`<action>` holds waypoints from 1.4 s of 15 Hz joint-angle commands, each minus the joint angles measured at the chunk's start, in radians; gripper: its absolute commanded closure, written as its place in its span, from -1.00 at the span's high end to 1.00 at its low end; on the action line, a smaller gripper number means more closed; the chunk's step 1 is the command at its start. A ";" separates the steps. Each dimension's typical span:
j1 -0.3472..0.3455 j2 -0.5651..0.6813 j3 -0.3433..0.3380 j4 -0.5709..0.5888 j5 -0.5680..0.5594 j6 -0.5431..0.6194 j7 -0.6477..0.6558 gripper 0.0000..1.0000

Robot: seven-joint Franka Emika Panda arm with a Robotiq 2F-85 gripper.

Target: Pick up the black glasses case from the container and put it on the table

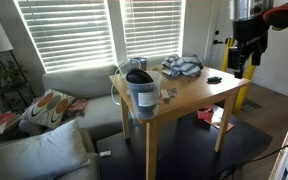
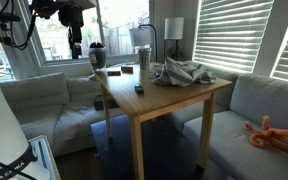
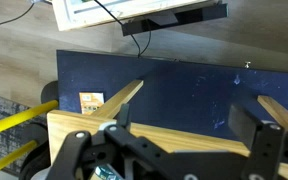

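Observation:
The translucent whitish container (image 1: pixel 142 97) stands near the table's corner by the sofa; it also shows in an exterior view (image 2: pixel 143 60). The black glasses case (image 1: pixel 137 77) sticks out of its top. The light-wood table (image 1: pixel 194 92) shows in both exterior views (image 2: pixel 169 100). My gripper (image 1: pixel 246 57) hangs high beyond the table's opposite side, far from the container, and appears above the table's far corner in an exterior view (image 2: pixel 76 46). In the wrist view the gripper (image 3: pixel 184 120) is open and empty over the table's edge (image 3: pixel 164 137).
A crumpled grey cloth (image 1: pixel 181 66) lies on the table's back part. A small flat black oval item (image 1: pixel 213 79) lies near the edge closest to my gripper. A sofa with cushions (image 1: pixel 44 110) flanks the table. A dark blue rug (image 3: pixel 174 75) lies below.

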 commanded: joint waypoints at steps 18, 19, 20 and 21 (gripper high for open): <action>0.084 0.045 -0.069 0.161 -0.029 0.198 -0.257 1.00; 0.098 0.058 -0.073 0.188 -0.017 0.217 -0.290 1.00; 0.112 0.067 -0.077 0.206 -0.010 0.243 -0.322 1.00; 0.129 0.081 -0.081 0.231 0.002 0.263 -0.349 1.00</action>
